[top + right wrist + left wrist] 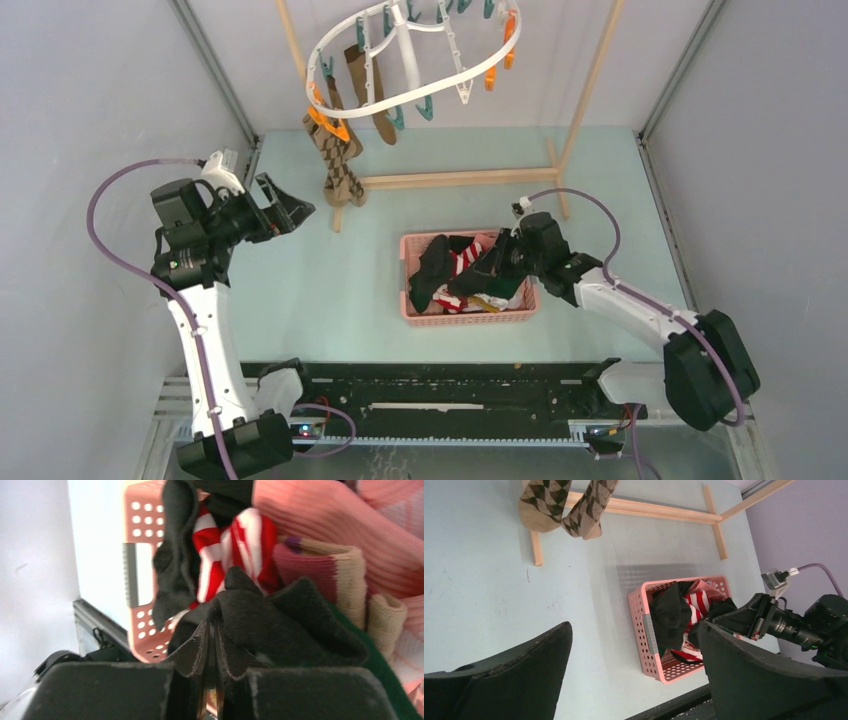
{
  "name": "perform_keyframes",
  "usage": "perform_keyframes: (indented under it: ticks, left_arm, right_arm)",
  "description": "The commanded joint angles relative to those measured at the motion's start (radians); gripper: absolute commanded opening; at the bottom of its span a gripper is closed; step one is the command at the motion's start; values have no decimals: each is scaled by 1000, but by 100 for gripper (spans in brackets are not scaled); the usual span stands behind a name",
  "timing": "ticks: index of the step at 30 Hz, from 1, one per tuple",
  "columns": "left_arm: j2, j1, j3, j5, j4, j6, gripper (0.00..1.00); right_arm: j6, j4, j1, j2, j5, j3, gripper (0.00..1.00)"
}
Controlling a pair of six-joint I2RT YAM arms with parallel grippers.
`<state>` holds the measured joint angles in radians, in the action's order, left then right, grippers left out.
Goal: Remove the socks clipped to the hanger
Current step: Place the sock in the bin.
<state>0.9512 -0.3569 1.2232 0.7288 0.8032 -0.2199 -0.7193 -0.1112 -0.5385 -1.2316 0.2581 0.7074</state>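
Bright, even light; soft shadows; right wrist close-up blurred, others sharp.

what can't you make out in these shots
hanger: top view, far side cut off by the upper edge, so whatever hangs there is unseen.
argyle socks: left wrist view, tops cut off by the upper edge.
basket: every view, lower layers buried under the top socks; count unclear.
right gripper: right wrist view, blurred close-up; top view, tips lost among those socks.

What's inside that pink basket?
The basket holds heaped socks: black, red-and-white striped, pink. The right end effector is shut and empty over one black sock. They hide its floor and anything beneath.
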Motion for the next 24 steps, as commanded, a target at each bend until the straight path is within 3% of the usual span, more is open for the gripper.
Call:
perform_keyframes:
  ticks: [1, 6, 9, 11, 13, 16, 18, 22, 24]
  left_arm:
    - [2, -14, 8, -19, -9, 31, 100]
    - [24, -32, 13, -5, -15, 22, 100]
    - [46, -59, 9, 17, -14, 20, 100]
    - [59, -80, 7, 34, -11, 20, 100]
    - [66, -96, 9, 54, -5, 25, 100]
    - [66, -113, 9, 65, -4, 33, 100]
    - [66, -120, 6, 65, -4, 37, 100]
    - [66, -131, 13, 49, 13, 48, 100]
    - [67, -134, 28, 20, 31, 56, 100]
  right_arm:
    - [-17, 89, -3, -61, -85, -45, 12]
    - [11, 59, -64, -61, -343, -59, 22]
    - [76, 22, -178, 35, -551, -25, 39]
    - [142, 10, -271, 96, -686, 15, 61]
    - [226, 33, -358, 143, -769, 55, 96]
    - [292, 160, -403, 178, -748, 84, 100]
    - [224, 279, -408, 176, -713, 84, 100]
    - [352, 501, -384, 116, -463, 95, 100]
    - [417, 443, -402, 13, -455, 213, 100]
